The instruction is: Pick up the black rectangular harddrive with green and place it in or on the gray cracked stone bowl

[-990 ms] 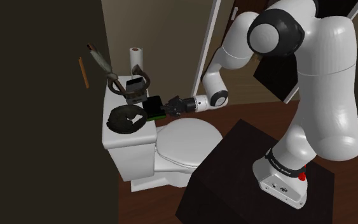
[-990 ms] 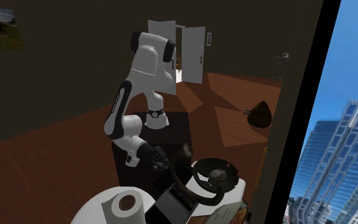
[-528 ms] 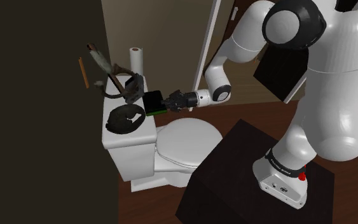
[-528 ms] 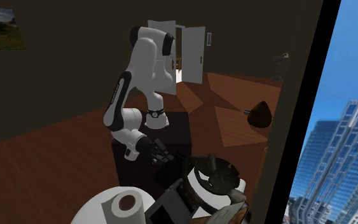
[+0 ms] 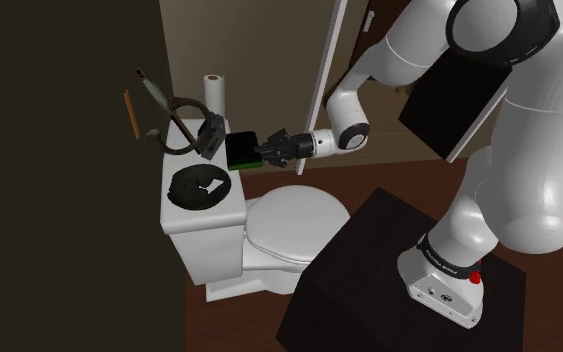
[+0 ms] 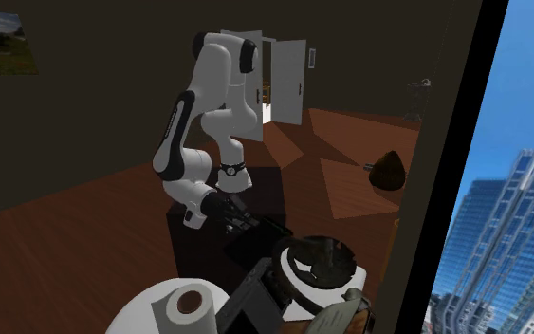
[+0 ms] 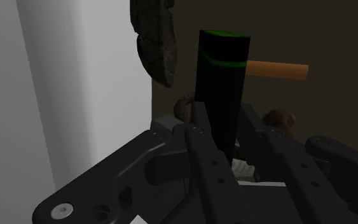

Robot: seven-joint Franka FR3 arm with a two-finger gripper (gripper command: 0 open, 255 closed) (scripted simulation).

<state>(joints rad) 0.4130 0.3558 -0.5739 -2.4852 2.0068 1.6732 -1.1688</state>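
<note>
The harddrive is a black slab with a green edge, held off the surface in my gripper, which is shut on it. It hangs just above and to the shoulder view's right of the dark grey cracked bowl, which sits on the white toilet tank lid. In the wrist view the drive stands clasped between my black fingers, with the bowl's rough rim beside it. The second exterior view shows my gripper beside the bowl.
Behind the bowl on the tank lie a dark ring-shaped object, a brush and a toilet paper roll. An orange stick leans by the dark wall. The white toilet seat lies below my gripper.
My gripper has lifted the harddrive from beside the bowl and carried it slightly toward the back. The ring-shaped object and brush behind the bowl have shifted.
</note>
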